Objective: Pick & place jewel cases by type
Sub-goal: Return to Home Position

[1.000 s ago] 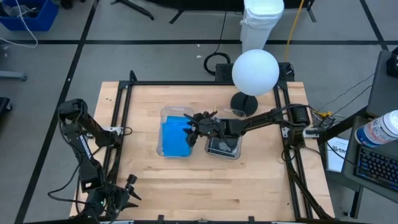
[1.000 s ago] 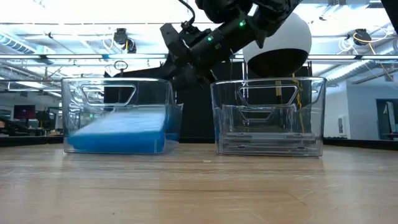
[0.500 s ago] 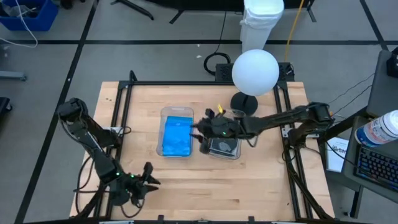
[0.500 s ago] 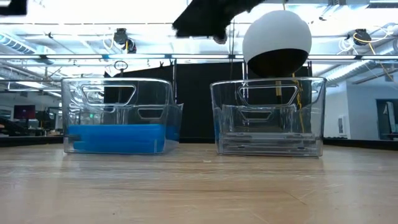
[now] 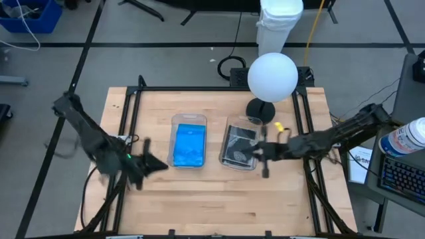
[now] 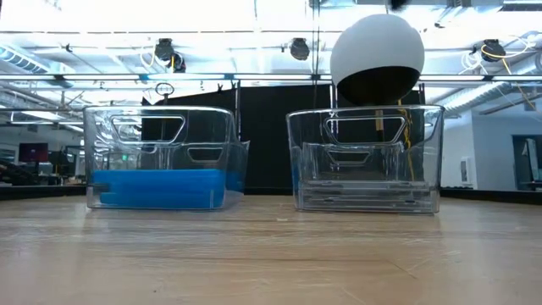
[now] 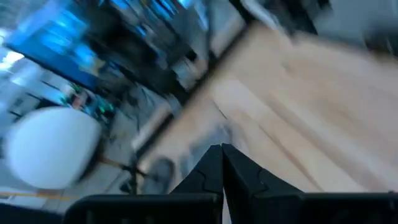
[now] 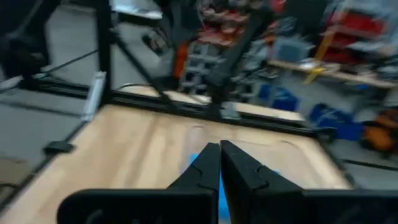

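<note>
- The left gripper [image 5: 158, 164] is held over the left part of the wooden table [image 5: 199, 199]. It is just beside the left bin and apart from it, at the end of an arm reaching in from the table's left edge. In the left wrist view its two fingers [image 7: 208, 173] are seen pressed tip to tip, fully closed, and nothing is gripped between them.
- The left bin [image 5: 172, 143], clear and rectangular, is set a little left of the table's middle. The blue cases [image 5: 189, 145] are stacked flat inside it. In the low view they are shown as a blue layer on the bin's floor, well below the rim.
- The right bin [image 5: 222, 149], of the same clear kind, is set just beside the left bin, with a narrow strip of bare wood between the two. The dark cases [image 5: 238, 147] are laid flat in it. In the low view they are seen as thin slabs piled at the bottom.
- The right gripper [image 5: 260, 153] is held high above the right bin's right wall, on an arm stretched in from the table's right side. The wall is not touched. In the right wrist view its fingers [image 8: 205, 167] are seen closed together to a fine line, with nothing held, and a patch of blue is shown beyond the tips.
- A lamp [image 5: 272, 76] with a white globe is stood on a dark round base near the table's far edge, behind the right bin.
</note>
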